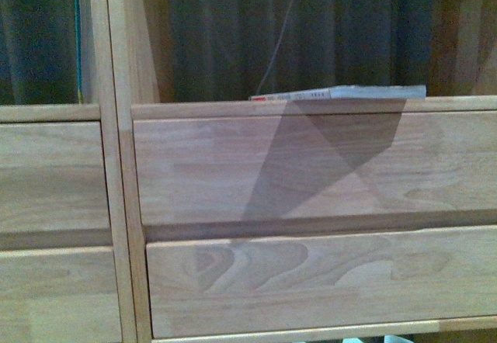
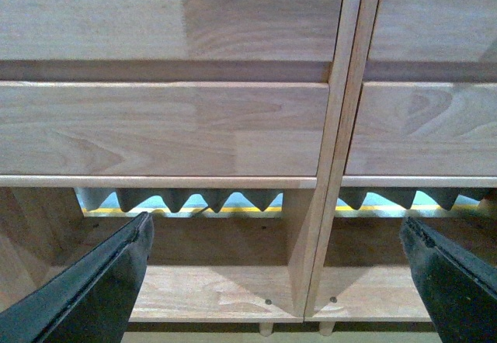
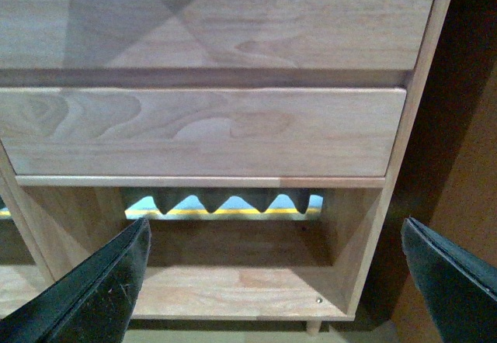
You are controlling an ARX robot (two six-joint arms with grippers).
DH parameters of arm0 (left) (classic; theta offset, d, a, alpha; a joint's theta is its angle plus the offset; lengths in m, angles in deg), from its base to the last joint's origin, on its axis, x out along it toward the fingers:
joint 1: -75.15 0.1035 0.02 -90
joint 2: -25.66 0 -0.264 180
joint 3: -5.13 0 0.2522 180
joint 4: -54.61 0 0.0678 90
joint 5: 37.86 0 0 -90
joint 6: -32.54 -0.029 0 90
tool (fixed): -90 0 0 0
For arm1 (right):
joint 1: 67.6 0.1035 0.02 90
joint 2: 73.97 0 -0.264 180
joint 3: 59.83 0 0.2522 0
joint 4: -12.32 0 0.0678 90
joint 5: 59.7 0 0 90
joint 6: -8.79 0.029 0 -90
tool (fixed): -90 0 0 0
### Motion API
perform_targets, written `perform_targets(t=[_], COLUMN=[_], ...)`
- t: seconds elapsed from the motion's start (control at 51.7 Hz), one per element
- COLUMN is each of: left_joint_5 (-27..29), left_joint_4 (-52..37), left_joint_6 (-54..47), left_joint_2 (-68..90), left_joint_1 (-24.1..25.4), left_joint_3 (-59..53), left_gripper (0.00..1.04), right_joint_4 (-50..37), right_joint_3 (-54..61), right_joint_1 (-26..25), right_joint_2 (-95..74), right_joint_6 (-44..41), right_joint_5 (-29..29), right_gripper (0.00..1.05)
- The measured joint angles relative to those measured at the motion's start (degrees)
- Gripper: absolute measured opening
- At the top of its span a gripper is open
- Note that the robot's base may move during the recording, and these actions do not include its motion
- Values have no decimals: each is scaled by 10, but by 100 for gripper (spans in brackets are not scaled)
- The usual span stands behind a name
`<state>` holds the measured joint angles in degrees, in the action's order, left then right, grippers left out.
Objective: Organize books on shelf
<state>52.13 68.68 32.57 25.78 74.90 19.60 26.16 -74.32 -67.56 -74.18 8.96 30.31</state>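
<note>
Grey curtain (image 1: 311,32) behind light-wood shelf (image 1: 116,172); book (image 1: 342,92) flat above drawers (image 1: 311,281).

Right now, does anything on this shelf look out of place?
Yes: a thin book lies flat on the shelf, above the top right drawer, spine facing out, instead of standing upright. Nothing looks damaged.

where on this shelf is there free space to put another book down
Free: the ledge above the drawers, between the upright post and the flat-lying book. The bottom compartment floors are bare too. Crowded: the ledge's right part, under the book.
</note>
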Motion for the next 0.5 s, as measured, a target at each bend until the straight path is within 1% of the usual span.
perform_targets(t=[0.077,0.097,0.135,0.155,0.194,0.213,0.252,0.29,0.329,0.348,0.406,0.503], left_joint_5=[0,0,1,0,0,0,0,0,0,0,0,0], left_joint_4=[0,0,0,0,0,0,0,0,0,0,0,0], left_joint_6=[0,0,0,0,0,0,0,0,0,0,0,0], left_joint_2=[0,0,0,0,0,0,0,0,0,0,0,0], left_joint_1=[0,0,0,0,0,0,0,0,0,0,0,0], left_joint_3=[0,0,0,0,0,0,0,0,0,0,0,0], left_gripper=[98,98,98,98,98,98,98,98,98,98,98,98], right_joint_4=[0,-3,-31,-39,-74,-83,-125,-173,-199,-217,-257,-308], right_joint_3=[0,0,-2,-3,-13,-17,-38,-69,-91,-108,-148,-228], right_joint_1=[0,-6,-40,-50,-83,-89,-104,-102,-95,-89,-68,-5], right_joint_2=[0,-4,-23,-29,-60,-69,-107,-153,-180,-201,-258,-388], right_joint_6=[0,9,47,57,99,118,164,225,247,273,315,379], right_joint_5=[1,25,124,150,241,257,315,353,355,354,341,316], right_gripper=[98,98,98,98,98,98,98,98,98,98,98,98])
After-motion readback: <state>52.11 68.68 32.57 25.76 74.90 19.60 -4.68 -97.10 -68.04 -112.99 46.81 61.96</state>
